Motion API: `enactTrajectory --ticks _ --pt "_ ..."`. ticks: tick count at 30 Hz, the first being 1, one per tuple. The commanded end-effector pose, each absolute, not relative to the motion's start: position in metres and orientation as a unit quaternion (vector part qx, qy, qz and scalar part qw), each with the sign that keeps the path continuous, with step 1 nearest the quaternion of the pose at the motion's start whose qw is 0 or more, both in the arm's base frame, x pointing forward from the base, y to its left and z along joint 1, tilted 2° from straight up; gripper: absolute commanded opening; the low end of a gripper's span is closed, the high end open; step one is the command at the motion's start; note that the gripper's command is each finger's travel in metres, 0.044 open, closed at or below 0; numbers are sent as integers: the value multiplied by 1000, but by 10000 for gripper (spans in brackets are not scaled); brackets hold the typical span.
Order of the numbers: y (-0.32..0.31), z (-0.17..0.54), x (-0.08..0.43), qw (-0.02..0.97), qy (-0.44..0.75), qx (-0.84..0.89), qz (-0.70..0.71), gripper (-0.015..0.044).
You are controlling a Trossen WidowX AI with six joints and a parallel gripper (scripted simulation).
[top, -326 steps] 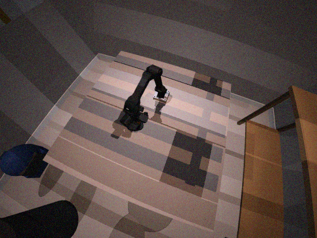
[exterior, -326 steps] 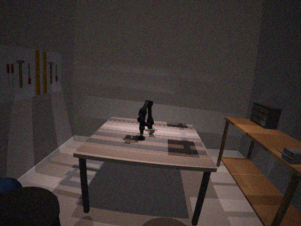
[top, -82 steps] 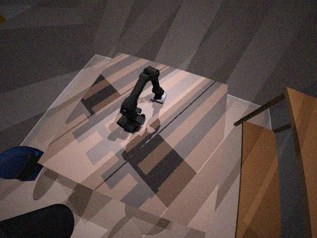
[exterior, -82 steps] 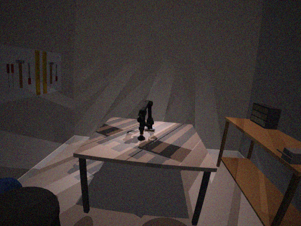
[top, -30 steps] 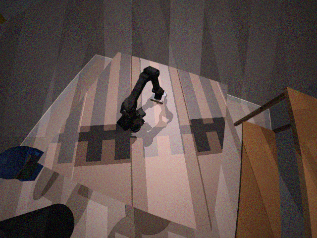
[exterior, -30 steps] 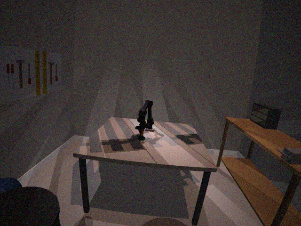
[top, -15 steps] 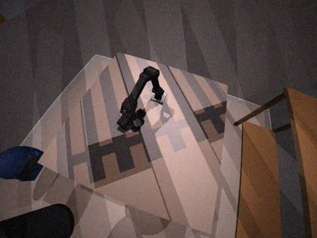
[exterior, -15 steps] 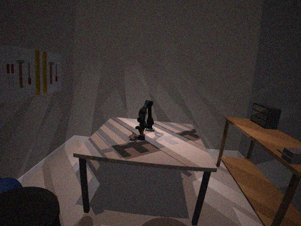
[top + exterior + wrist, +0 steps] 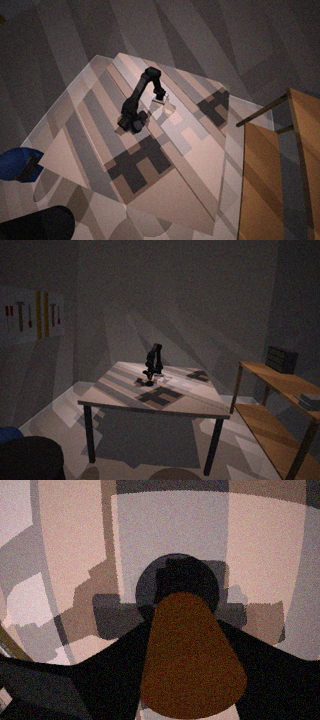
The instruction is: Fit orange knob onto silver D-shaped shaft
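Note:
The orange knob is held between the fingers of my gripper, which is shut on it. The knob looks upright. The dark round pedestal is directly below and beyond it; in the wrist view the knob's far end covers part of the pedestal's near side. The silver shaft is hidden, and so is the hole under the knob. Whether the knob touches the shaft or hangs just above it I cannot tell. In the top view the arm hides the knob.
The arm's white base plate is bolted behind the pedestal. Patterned light and dark patches cover the table. A wooden shelf stands off the table's right side. A blue object is at the left.

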State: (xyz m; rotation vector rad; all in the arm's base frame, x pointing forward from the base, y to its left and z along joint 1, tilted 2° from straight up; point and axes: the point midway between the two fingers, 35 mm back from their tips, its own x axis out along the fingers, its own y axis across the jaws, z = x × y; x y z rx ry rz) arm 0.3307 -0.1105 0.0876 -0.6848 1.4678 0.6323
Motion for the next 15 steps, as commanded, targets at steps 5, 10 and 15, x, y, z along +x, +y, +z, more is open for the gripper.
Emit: enactTrajectory --ticks 5,10,15 --pt "-111 85 330 655 654 -280 255 0" --pt "-111 84 330 655 654 -280 255 0" --pt "-111 84 331 655 654 -280 255 0"
